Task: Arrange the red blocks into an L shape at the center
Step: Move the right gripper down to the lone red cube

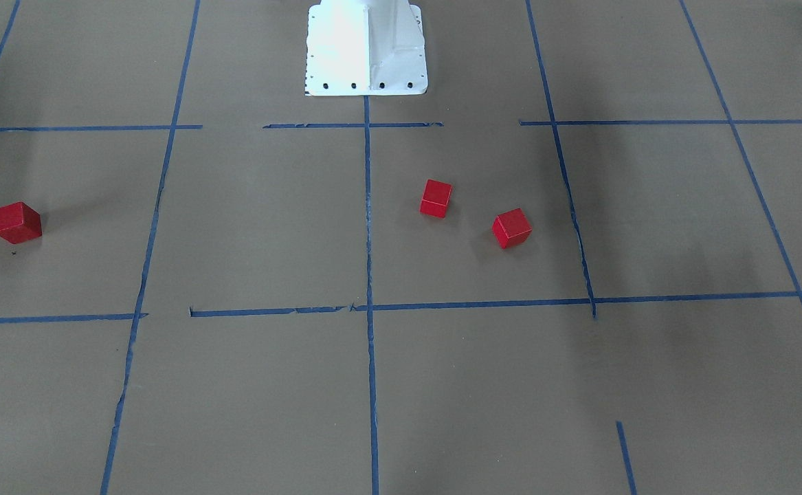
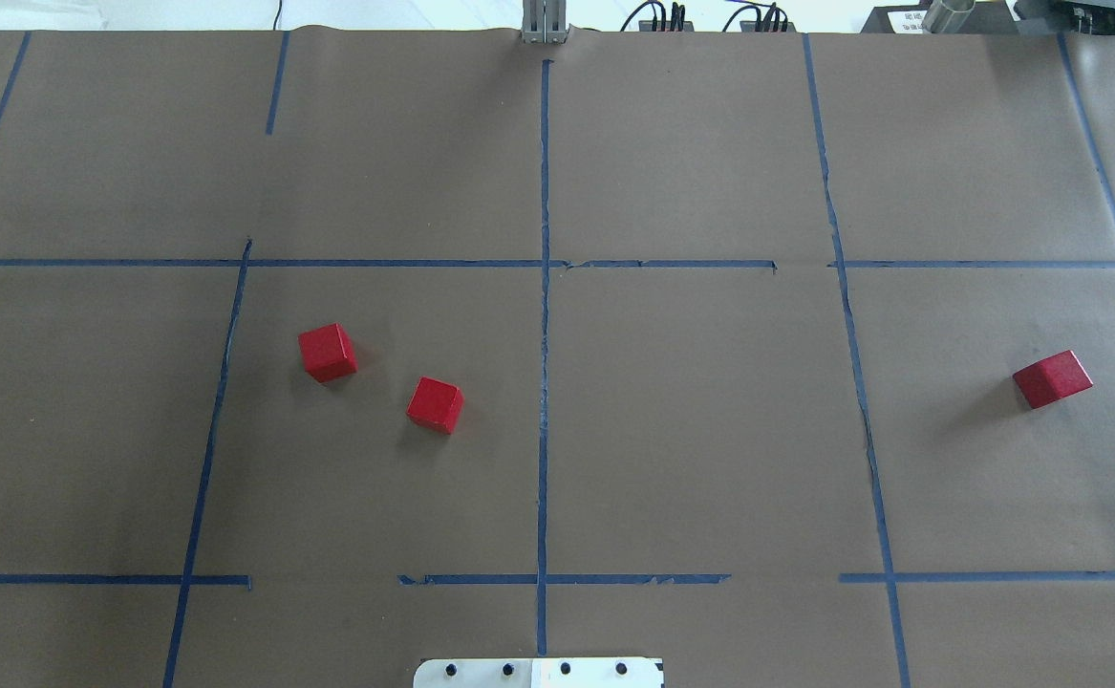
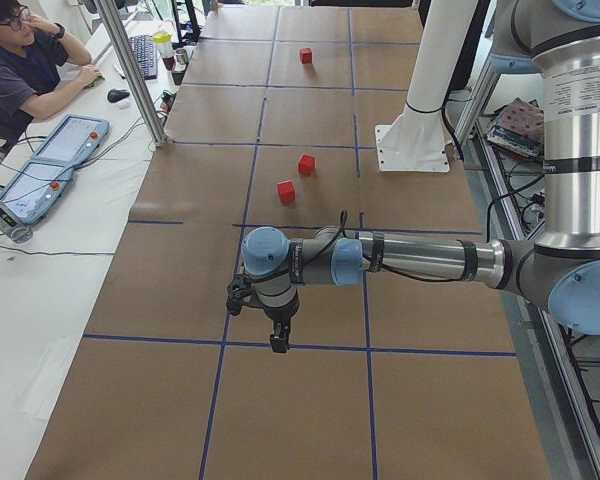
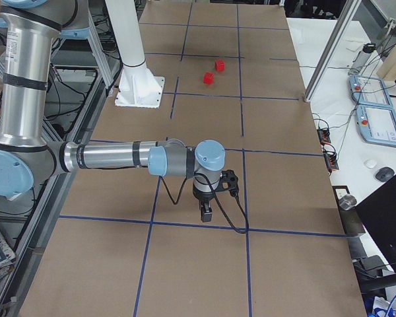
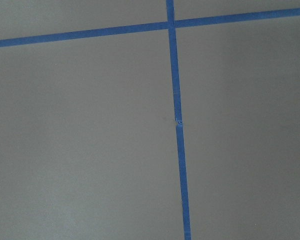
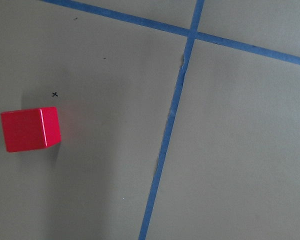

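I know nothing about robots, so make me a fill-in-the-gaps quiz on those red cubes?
One block and its neighbour lie on the robot's ___ of the centre tape line.
The lone block sits on the robot's ___ side.
Altogether the table holds ___ red blocks.
That line is ___ in colour.
Missing words: left, right, three, blue.

Three red blocks [image 2: 328, 352] [image 2: 435, 404] [image 2: 1052, 378], two robot arms [image 3: 420, 258] [image 4: 112, 157], one person [image 3: 20, 75]

- The first red block [image 2: 435, 404] is sitting askew near the center [image 2: 576, 420], on the robot's left.
- The second red block [image 2: 328, 352] is lying farther left, not touching it.
- The third red block [image 2: 1052, 378] is resting well apart from the center, on the robot's right.
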Controlling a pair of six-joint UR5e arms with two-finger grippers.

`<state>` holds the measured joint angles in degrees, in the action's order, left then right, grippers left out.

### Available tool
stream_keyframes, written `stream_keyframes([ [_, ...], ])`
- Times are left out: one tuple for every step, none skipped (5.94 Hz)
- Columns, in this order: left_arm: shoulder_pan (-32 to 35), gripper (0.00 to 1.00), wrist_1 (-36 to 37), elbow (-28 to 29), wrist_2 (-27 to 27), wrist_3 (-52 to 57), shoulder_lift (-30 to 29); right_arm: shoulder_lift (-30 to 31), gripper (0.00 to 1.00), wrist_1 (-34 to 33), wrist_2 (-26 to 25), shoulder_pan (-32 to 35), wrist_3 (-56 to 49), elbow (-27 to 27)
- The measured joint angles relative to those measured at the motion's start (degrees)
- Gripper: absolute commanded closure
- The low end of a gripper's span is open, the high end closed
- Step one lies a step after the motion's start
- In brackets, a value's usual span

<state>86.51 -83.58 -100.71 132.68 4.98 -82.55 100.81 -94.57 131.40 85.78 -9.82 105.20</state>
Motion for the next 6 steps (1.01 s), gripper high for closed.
stream_keyframes([
  [-0.1, 0.0, 0.0, -0.01, 0.0, 0.02, 0.01, -0.07, 0.0, 0.0, 0.0, 0.0, 0.01, 0.0],
  [-0.23, 0.0, 0.0, 0.01, -0.01, 0.03, 0.02, -0.24, 0.0, 0.03, 0.18, -0.24, 0.05, 0.04],
  [-0.36, 0.0, 0.0, 0.05, 0.01, 0.03, 0.02, -1.33, 0.0, 0.07, 0.67, -1.88, 0.06, 0.07],
  [-0.46, 0.0, 0.0, 0.06, 0.03, 0.03, 0.02, -3.79, 0.0, 0.11, 1.11, -5.1, 1.22, 0.25],
  [-0.51, 0.0, 0.0, 0.07, 0.03, 0.03, 0.02, -6.83, 0.0, 0.18, 1.26, -9.24, 6.55, 1.03],
  [-0.82, 0.0, 0.0, 0.07, 0.03, 0.03, 0.02, -8.95, 0.0, 2.42, 0.92, -13.96, 14.72, 1.57],
])
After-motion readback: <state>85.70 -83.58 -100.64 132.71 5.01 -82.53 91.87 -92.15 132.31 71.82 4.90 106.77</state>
